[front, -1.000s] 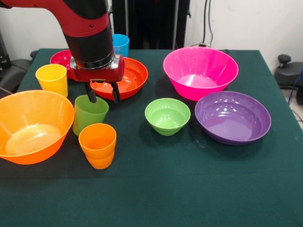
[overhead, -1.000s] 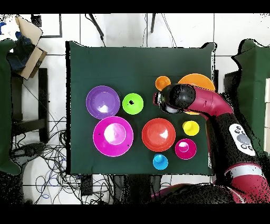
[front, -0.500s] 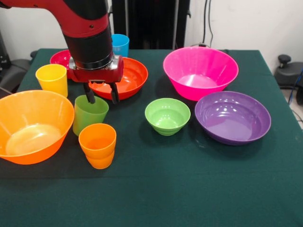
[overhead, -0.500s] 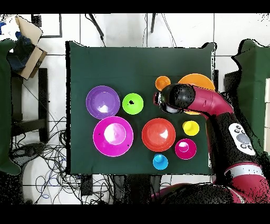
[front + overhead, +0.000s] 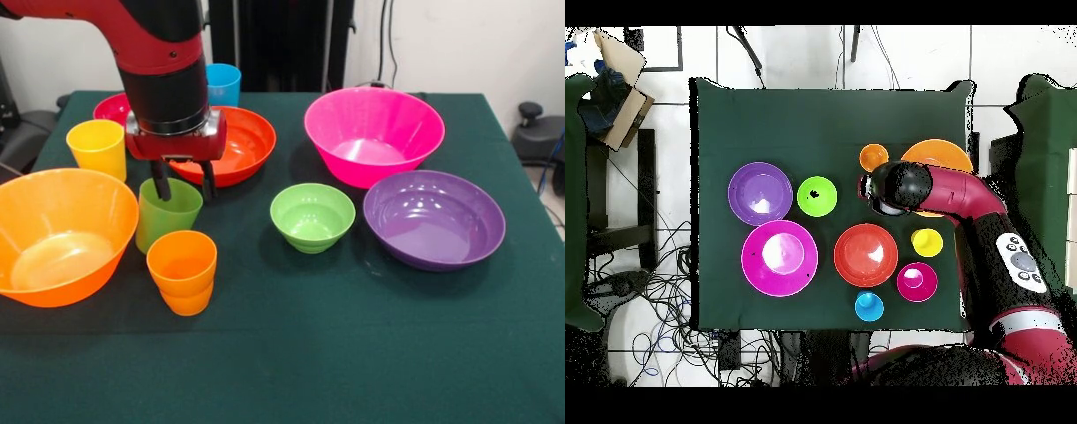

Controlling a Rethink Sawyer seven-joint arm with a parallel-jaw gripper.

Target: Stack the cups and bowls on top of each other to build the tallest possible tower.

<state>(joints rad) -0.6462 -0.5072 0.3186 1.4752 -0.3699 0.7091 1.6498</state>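
Now the gripper (image 5: 184, 187) has sunk lower, its fingers (image 5: 162, 185) spread astride the rim of the smooth green plastic cup (image 5: 166, 213), which stands on the desk (image 5: 353, 353) beside the large orange plastic bowl (image 5: 57, 235); a grasp looks imminent.

Ten vessels stand on the counter (image 5: 371, 353) — four cups and six bowls. The cups: one yellow cup (image 5: 97, 148), one green cup (image 5: 166, 215), one orange cup (image 5: 182, 271), one blue cup (image 5: 225, 83). The bowls: one large orange bowl (image 5: 55, 235), one large pink bowl (image 5: 373, 135), one purple bowl (image 5: 433, 219), one red-orange bowl (image 5: 237, 146), one small light green bowl (image 5: 312, 216) — and one crimson bowl (image 5: 111, 109).
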